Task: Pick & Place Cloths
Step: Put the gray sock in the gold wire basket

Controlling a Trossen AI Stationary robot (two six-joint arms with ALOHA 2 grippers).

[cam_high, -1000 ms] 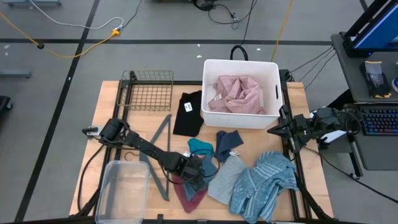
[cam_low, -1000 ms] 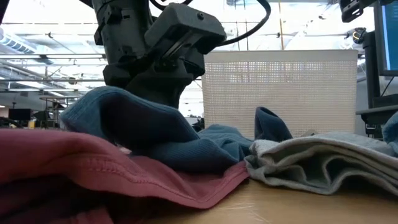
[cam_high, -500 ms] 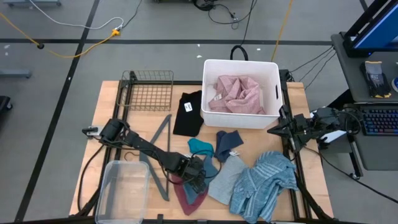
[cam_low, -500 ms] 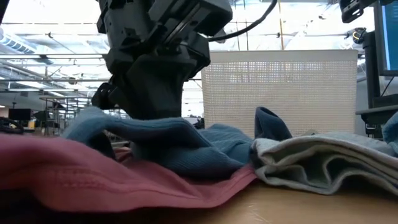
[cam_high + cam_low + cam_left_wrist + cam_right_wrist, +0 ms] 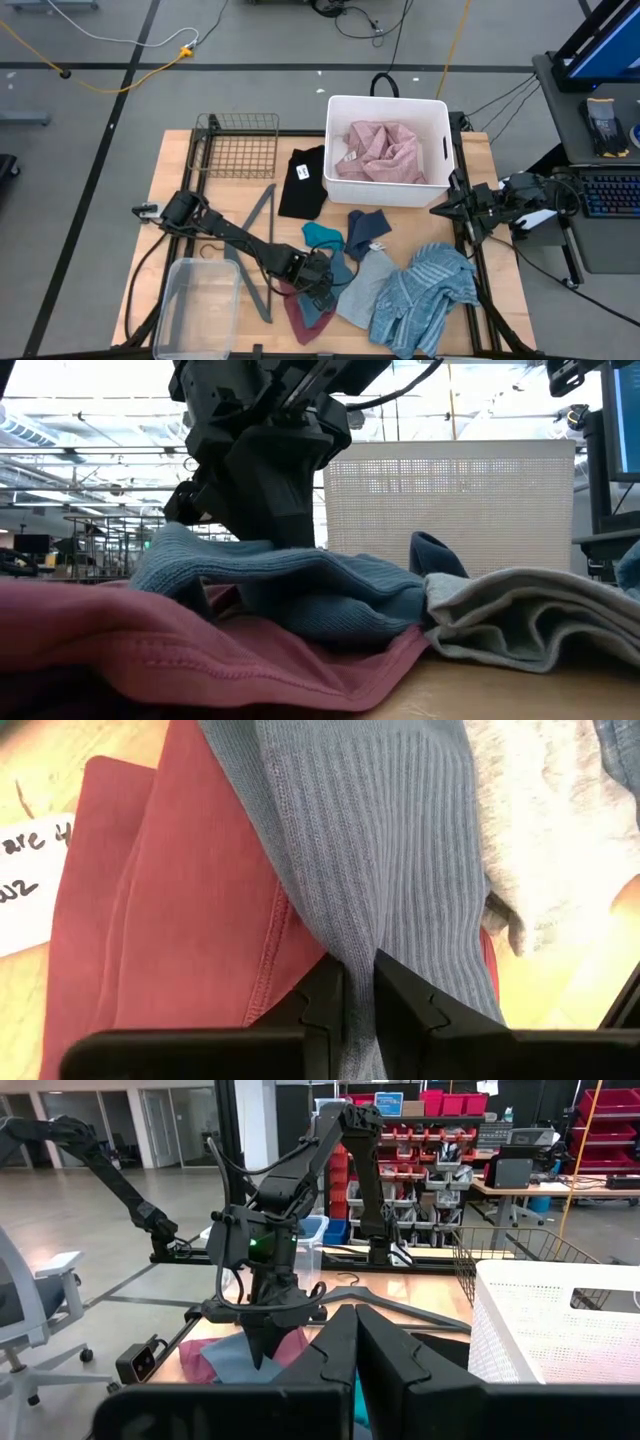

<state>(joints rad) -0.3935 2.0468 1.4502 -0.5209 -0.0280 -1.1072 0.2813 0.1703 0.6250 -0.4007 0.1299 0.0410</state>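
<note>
My left tool (image 5: 318, 291) pinches the ribbed teal cloth (image 5: 380, 850), draped over the maroon cloth (image 5: 170, 930) beneath it. Just beside lie the grey cloth (image 5: 360, 288) and striped one (image 5: 425, 293).

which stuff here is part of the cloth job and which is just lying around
Part of the job:
- teal cloth, pinched by the left tool
- maroon cloth
- dark blue cloth
- pale grey-blue cloth
- blue striped garment
- black cloth
- pink cloth in the white bin

Just lying about:
- grey hanger
- wire basket
- clear tub
</note>
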